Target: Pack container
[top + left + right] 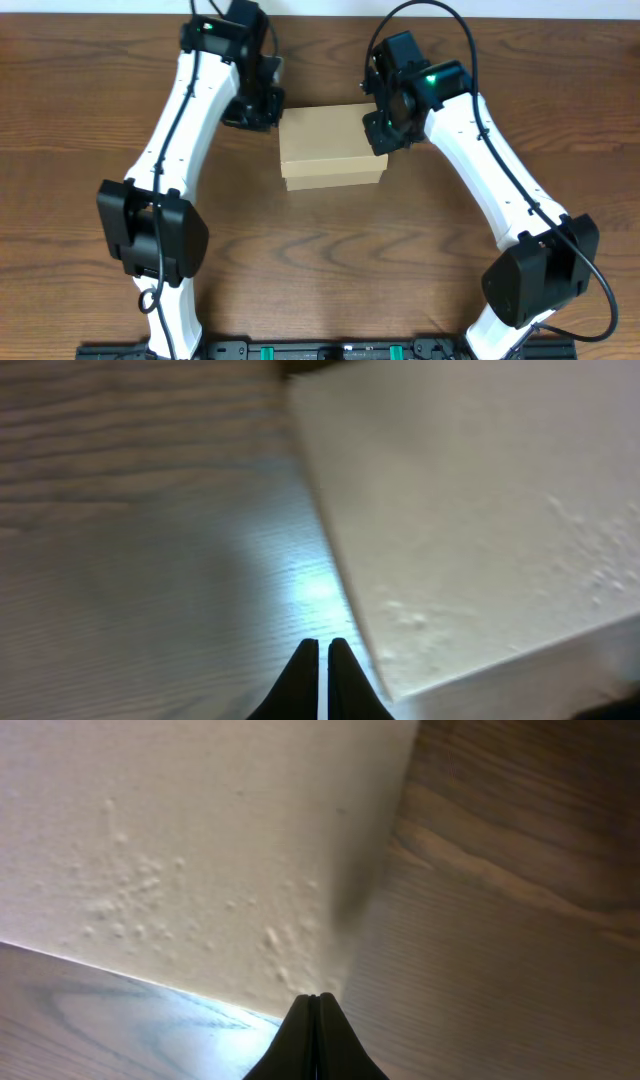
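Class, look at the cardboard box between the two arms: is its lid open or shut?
Shut. From overhead the container shows one flat, unbroken tan top, with nothing standing up and no inside visible.

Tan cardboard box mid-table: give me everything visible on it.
The plain tan-brown rectangular cardboard box lies flat on the wooden table, lid closed, with a flap seam along its near side. It sits slightly skewed to the table edge. Its surface looks matte, with small bumps up close. The shut left gripper and shut right gripper hover above opposite ends.
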Controlling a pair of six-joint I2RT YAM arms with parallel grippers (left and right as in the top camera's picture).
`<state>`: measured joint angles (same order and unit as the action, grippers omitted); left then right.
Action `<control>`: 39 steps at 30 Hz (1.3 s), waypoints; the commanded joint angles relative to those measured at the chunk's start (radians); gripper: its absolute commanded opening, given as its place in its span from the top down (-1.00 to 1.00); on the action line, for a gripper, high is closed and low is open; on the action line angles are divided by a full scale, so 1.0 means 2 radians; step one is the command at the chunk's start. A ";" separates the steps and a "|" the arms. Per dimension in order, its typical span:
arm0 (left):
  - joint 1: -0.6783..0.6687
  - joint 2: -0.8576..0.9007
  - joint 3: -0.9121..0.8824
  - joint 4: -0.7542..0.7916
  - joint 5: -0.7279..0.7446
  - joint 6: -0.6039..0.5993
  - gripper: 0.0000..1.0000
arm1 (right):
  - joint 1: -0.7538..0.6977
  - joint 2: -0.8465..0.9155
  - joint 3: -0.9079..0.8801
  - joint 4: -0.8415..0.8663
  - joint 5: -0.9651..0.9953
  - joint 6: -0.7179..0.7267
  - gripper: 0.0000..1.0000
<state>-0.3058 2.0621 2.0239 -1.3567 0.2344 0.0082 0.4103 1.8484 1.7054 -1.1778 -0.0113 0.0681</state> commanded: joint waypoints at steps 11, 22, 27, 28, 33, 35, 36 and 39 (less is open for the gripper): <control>-0.047 -0.003 -0.045 0.016 -0.034 0.006 0.87 | 0.012 0.005 -0.088 0.045 -0.003 0.007 0.97; -0.047 -0.005 -0.132 0.060 -0.022 -0.006 0.88 | 0.012 0.005 -0.097 0.057 -0.003 0.007 0.97; -0.046 -0.014 -0.091 0.035 -0.035 -0.006 0.88 | 0.012 0.000 -0.079 0.057 -0.023 0.006 0.98; -0.046 -0.016 -0.078 0.027 -0.037 -0.006 0.88 | 0.012 -0.004 -0.072 0.057 -0.028 0.007 0.98; -0.043 -0.042 0.014 -0.005 -0.081 -0.015 0.87 | 0.007 -0.037 -0.015 0.054 -0.018 0.007 0.97; -0.038 -0.054 0.051 -0.016 -0.098 -0.020 0.83 | 0.003 -0.055 0.012 0.047 0.004 0.012 0.98; -0.033 -0.061 0.068 -0.020 -0.102 -0.022 0.79 | 0.000 -0.064 0.026 0.044 0.022 0.016 0.97; -0.011 -0.085 0.115 -0.032 -0.115 -0.025 0.73 | -0.011 -0.091 0.057 0.041 0.069 0.016 0.97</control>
<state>-0.3748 1.9736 2.1616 -1.4006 0.0708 -0.0235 0.4179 1.7527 1.7481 -1.0904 0.0120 0.0776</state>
